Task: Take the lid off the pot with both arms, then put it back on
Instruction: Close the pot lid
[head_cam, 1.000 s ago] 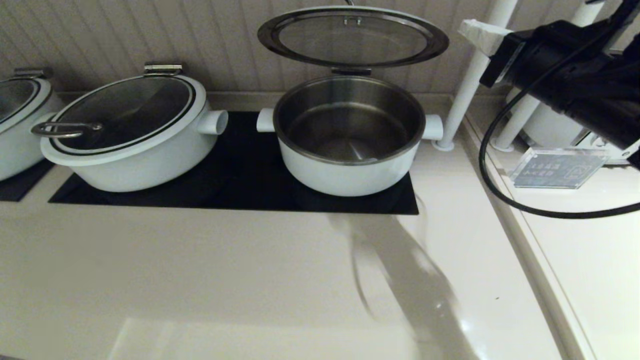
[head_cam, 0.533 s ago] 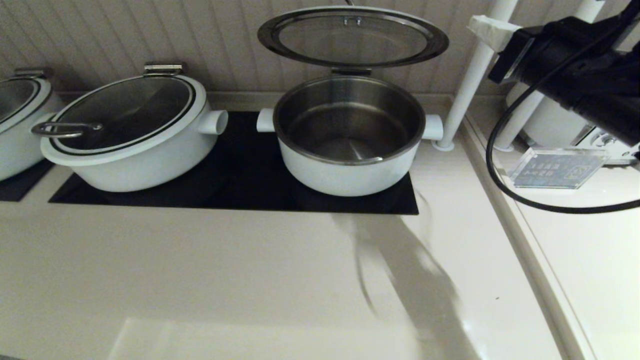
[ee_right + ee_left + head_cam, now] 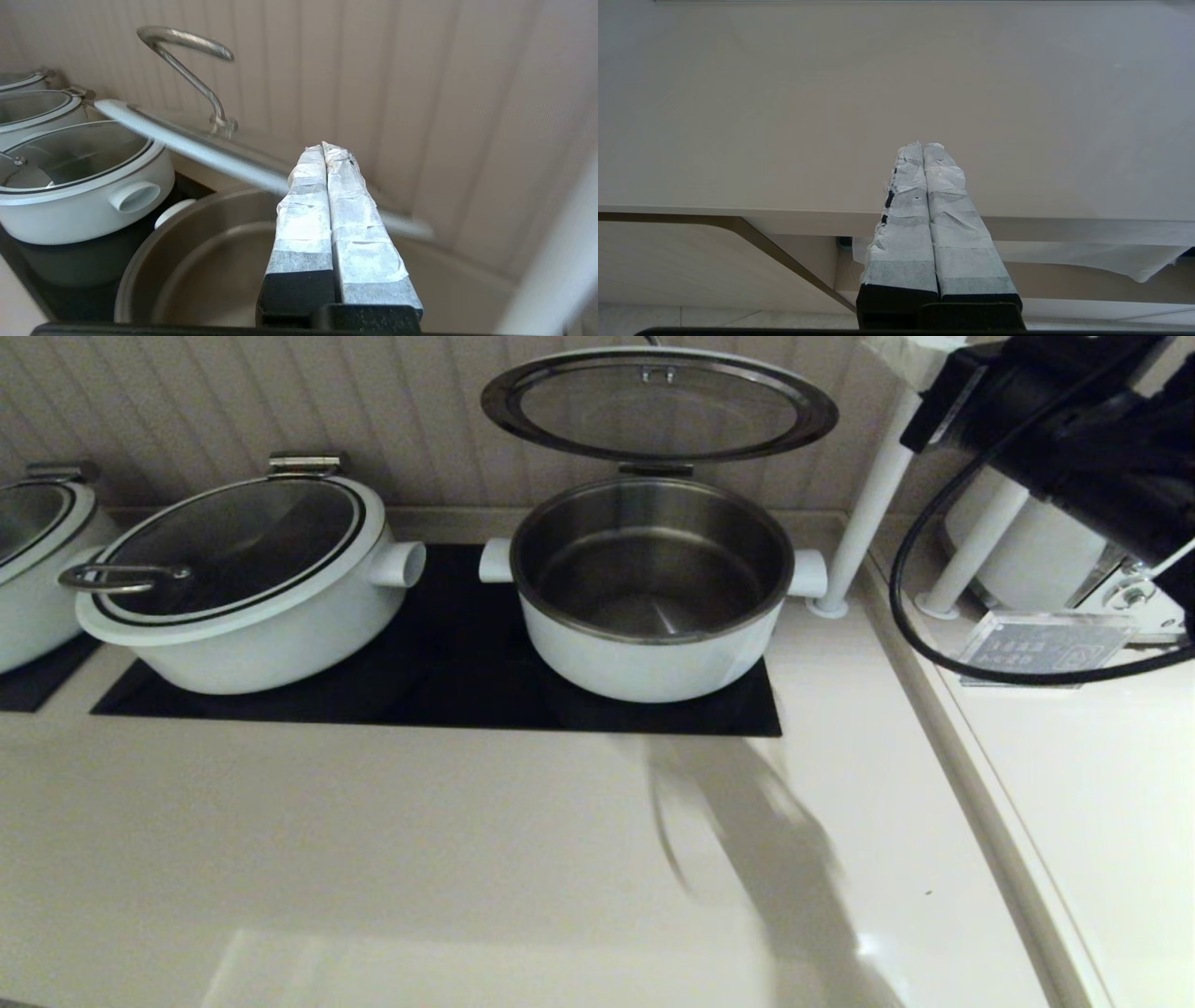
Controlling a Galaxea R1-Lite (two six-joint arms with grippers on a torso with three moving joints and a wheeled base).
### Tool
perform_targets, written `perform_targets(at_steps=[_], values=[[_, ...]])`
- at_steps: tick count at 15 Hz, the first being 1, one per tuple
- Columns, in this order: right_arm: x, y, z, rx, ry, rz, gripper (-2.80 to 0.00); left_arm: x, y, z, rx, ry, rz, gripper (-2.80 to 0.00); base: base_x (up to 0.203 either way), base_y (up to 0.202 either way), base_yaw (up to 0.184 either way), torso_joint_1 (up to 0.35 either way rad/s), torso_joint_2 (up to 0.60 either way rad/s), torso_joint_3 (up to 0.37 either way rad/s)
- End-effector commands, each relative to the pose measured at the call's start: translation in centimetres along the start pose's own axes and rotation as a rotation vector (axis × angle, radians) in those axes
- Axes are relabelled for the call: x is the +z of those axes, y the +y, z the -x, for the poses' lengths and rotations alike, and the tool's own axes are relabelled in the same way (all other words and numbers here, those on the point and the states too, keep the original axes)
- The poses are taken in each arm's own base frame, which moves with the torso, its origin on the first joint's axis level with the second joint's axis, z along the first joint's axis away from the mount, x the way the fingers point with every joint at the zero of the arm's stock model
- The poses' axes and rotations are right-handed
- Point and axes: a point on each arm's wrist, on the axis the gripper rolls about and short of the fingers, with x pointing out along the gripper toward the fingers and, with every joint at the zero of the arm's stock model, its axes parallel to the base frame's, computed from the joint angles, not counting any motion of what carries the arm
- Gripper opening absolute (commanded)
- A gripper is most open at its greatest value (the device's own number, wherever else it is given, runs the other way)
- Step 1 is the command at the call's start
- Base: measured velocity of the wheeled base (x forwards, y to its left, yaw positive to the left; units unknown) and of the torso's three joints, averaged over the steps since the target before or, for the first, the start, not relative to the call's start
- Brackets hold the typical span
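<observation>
Risen right arm's fingers [image 3: 324, 150] (pressed together) near raised lid [image 3: 196, 149]

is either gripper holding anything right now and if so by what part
Nothing is held. The right gripper is shut on nothing, near the raised round glass lid; the left gripper is shut over a bare counter.

White pot [image 3: 644, 667] with steel-grey bowl sits on a black panel [image 3: 448, 663], centre frame; beige ribbed wall [image 3: 280, 401] above; cream counter [image 3: 373, 859] below.
</observation>
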Motion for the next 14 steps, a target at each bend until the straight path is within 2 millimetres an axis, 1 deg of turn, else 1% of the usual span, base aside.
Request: perform_targets(at_steps=[1,3,7,11,14], values=[[-1.1,-0.4,-1.4,0.024,-0.004,0.016,-2.8,0.0,0.0,0.0,0.0,-0.002,0.0,-2.8,0.0,0.0,0.0,0.0,0.0,0.0],[-1.5,-0.7,-2.3,0.069,-0.016,0.04,-2.8,0.0,0.0,0.0,0.0,0.001,0.001,-2.8,0.0,0.0,0.0,0.0,0.0,0.0],[-1.8,-1.3,-4.2,0.121,-0.066,0.105,-2.8,0.0,0.0,0.0,0.0,0.001,-0.001,-2.8,0.0,0.0,0.0,0.0,0.0,0.0],[-2.2,-1.6,-5.4,0.137,-0.091,0.127,-2.8,0.0,0.0,0.0,0.0,0.001,0.001,-2.8,0.0,0.0,0.0,0.0,0.0,0.0],[-2.9,-2.7,-6.0,0.133,-0.096,0.143,-2.8,0.0,0.0,0.0,0.0,0.001,0.001,-2.8,0.0,0.0,0.0,0.0,0.0,0.0]])
